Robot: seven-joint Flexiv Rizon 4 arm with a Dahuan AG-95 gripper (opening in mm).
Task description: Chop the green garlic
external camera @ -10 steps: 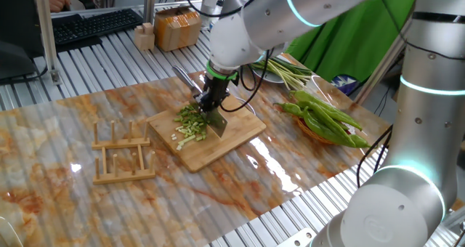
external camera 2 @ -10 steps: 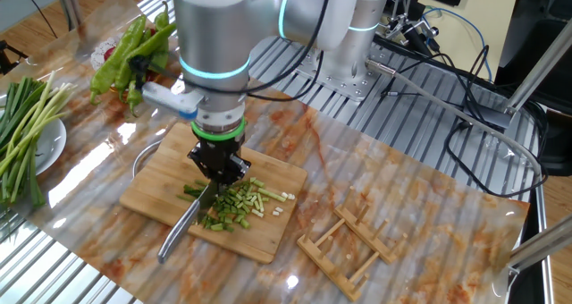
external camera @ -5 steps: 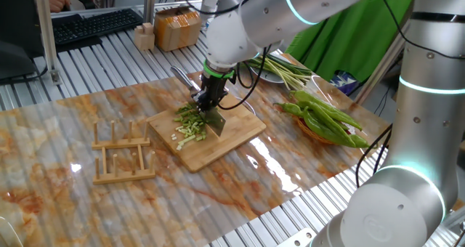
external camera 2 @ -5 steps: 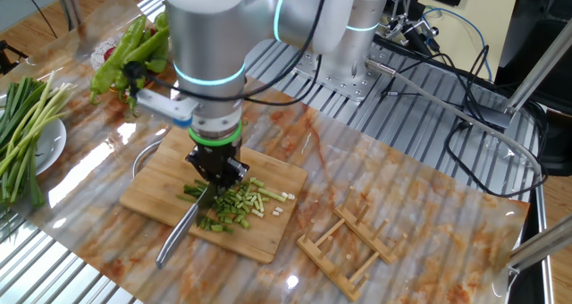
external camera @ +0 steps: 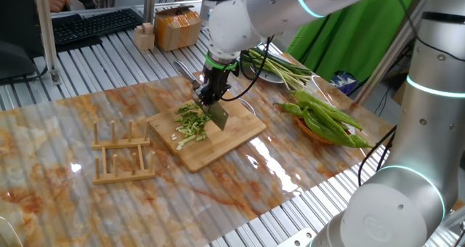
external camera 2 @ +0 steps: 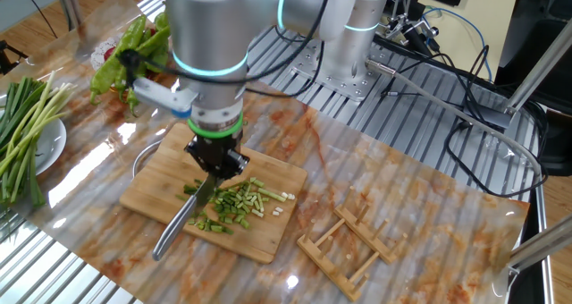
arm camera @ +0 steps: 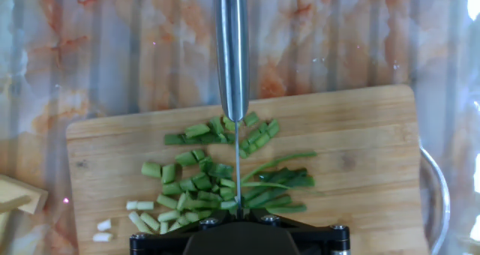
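Note:
The green garlic (external camera: 190,126) lies chopped into short bits in a loose heap on the wooden cutting board (external camera: 236,134). My gripper (external camera: 211,94) is shut on a steel knife (external camera: 218,116), held just above the heap. From the other side the gripper (external camera 2: 214,159) hangs over the green garlic (external camera 2: 234,206), and the knife handle (external camera 2: 176,231) slants down past the board (external camera 2: 147,188). In the hand view the knife (arm camera: 232,52) runs straight ahead from my gripper (arm camera: 238,210), its thin edge over the green garlic (arm camera: 199,184). A few longer dark pieces (arm camera: 281,178) lie to its right.
Green peppers (external camera: 327,120) fill a basket right of the board. A plate of long uncut stalks (external camera 2: 27,125) stands beside it. A wooden rack (external camera: 122,152) lies left of the board. A keyboard (external camera: 94,25) and a cardboard box (external camera: 176,27) sit at the back.
The gripper has risen a little with the knife, lifting the blade off the heap. The green garlic bits have stayed where they were.

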